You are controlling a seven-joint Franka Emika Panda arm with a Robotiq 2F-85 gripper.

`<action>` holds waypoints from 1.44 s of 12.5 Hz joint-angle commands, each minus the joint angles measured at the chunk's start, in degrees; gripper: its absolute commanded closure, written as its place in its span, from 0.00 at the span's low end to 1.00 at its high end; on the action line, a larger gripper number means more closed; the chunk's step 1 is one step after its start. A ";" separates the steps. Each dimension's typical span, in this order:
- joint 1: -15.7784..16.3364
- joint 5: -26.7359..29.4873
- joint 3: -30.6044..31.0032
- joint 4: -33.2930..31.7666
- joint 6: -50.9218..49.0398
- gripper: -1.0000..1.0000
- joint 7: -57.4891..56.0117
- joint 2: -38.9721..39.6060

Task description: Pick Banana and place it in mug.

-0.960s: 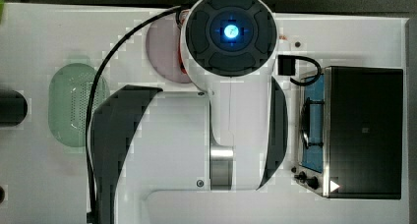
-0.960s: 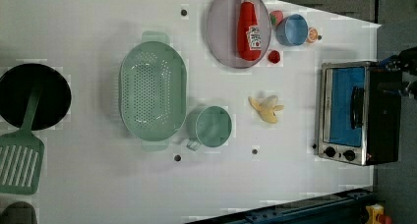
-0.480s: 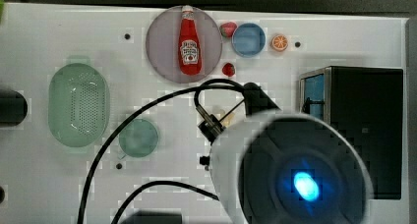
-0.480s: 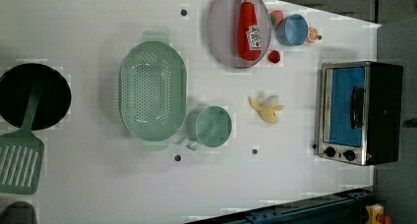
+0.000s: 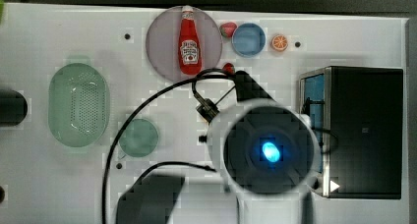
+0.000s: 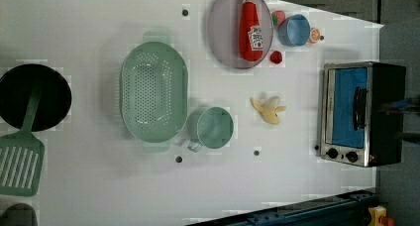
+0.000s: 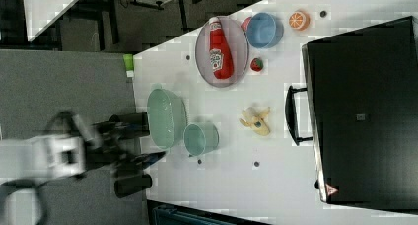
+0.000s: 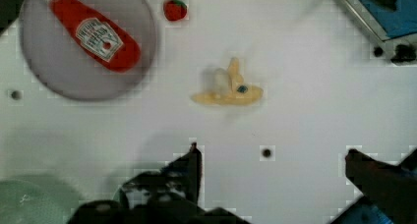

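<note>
The pincer (image 8: 270, 157) hangs spread wide and empty above the pale yellow peeled banana (image 8: 227, 90); probably light and soft, best gripped gently across its thick middle.

No lettering can be read. The ketchup bottle (image 5: 189, 41) lying on the grey plate (image 5: 162, 52) carries a white label with illegible print. A white triangular sign marks a lower corner of the toaster oven (image 5: 366, 130) in the top view.
</note>
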 commanded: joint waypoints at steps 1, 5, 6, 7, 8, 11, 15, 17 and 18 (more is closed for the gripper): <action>-0.12 0.52 0.16 -7.10 8.53 0.00 -9.67 5.87; -0.20 0.52 -0.06 -12.75 19.60 0.00 -16.27 12.53; -0.20 0.52 -0.05 -13.73 21.93 0.00 -17.50 14.57; -0.19 0.52 0.02 -14.54 24.27 0.00 -18.84 16.75; -0.17 0.52 0.12 -15.20 26.46 0.00 -20.26 18.92; -0.09 0.52 0.20 -16.27 34.61 0.00 -21.81 25.18; -0.05 0.53 0.66 -17.17 45.22 0.00 -21.81 32.20; -0.05 0.53 1.03 -17.65 49.43 0.00 -21.80 35.00; -0.06 0.53 1.02 -17.80 51.58 0.00 -21.80 36.19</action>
